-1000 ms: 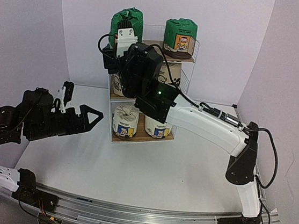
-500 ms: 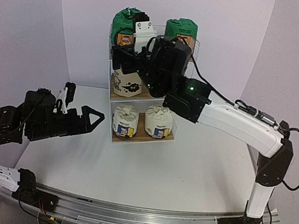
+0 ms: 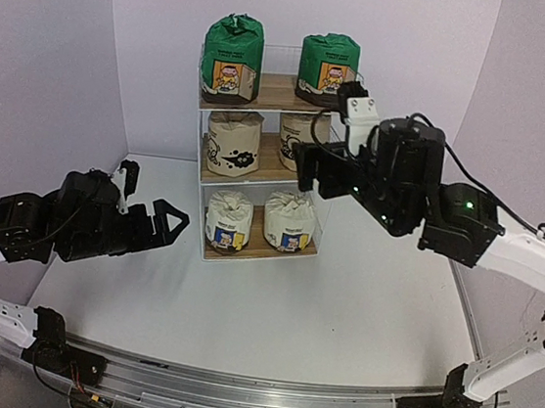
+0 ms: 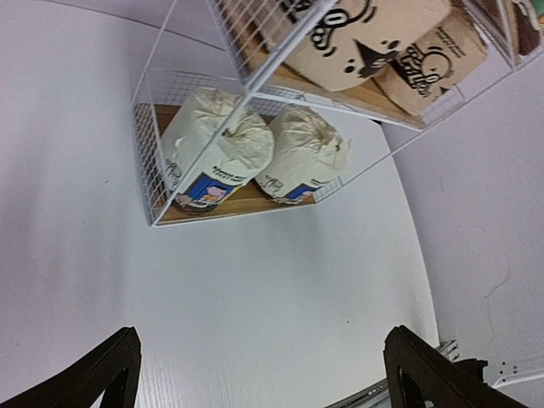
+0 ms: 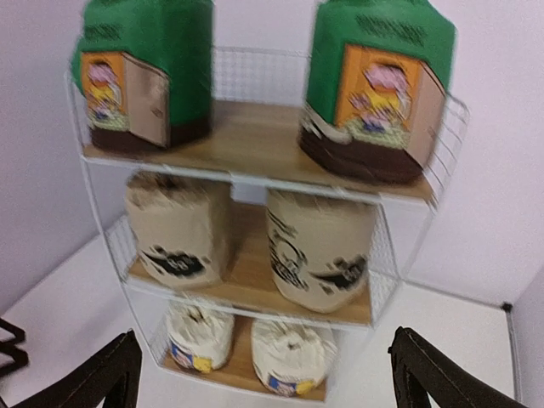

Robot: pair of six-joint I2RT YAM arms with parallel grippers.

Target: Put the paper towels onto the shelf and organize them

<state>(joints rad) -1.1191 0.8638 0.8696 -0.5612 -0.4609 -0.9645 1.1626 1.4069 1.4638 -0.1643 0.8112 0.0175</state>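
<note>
- Facing both jaw pairs, the shelf (image 3: 278, 88) is filled with six colour-paired paper towels (image 3: 233, 52); the task is judged done.
- Left gripper (image 4: 259, 365) and right gripper (image 5: 263, 357) are spread wide, empty.

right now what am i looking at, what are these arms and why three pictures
Two robot arms are bolted at the near edge of a table. The wide picture comes from a fixed camera above and behind them; the other two come from a camera on each wrist, whose dark corner prongs are that arm's own fingers. The left tool and the right tool are both open and hold nothing. On the table stands a wire shelf holding six wrapped paper towels: green rolls on top, beige rolls in the middle, white rolls at the bottom.
</note>
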